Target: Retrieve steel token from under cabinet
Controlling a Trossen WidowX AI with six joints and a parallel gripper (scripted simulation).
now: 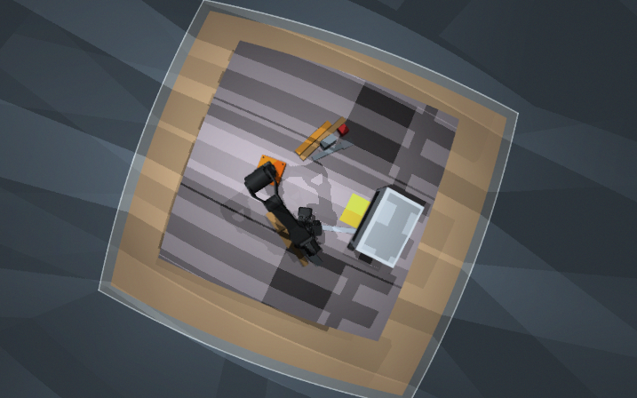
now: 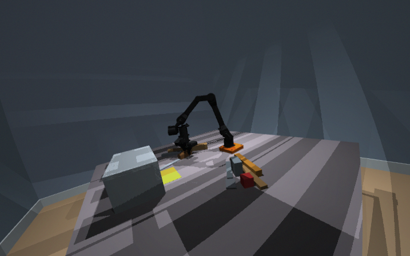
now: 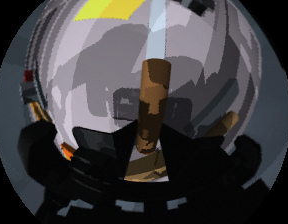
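Note:
The grey cabinet [image 1: 391, 227] [image 2: 134, 181] stands on the table. The yellow marked area [image 1: 355, 210] [image 2: 171, 175] [image 3: 110, 7] lies in front of it. My gripper [image 3: 148, 123] is shut on the brown wooden handle [image 3: 155, 85] [image 2: 184, 155] of a tool, low over the table. Its long pale flat blade [image 1: 338, 229] [image 2: 171, 164] [image 3: 157, 30] points from the handle to the cabinet's front, passing beside the yellow area. The blade's far end is hidden by the cabinet, so I cannot tell how far it reaches. The token is not visible in any view.
Another wooden bar [image 1: 273, 220] [image 2: 201, 146] [image 3: 227, 125] lies beneath the arm. Farther off, orange-brown bars [image 1: 313, 139] [image 2: 249, 163], a grey block [image 1: 328, 141] [image 2: 236, 166], a grey strip [image 1: 331, 151] [image 2: 230, 182] and a red block [image 1: 343, 129] [image 2: 247, 180] lie close together.

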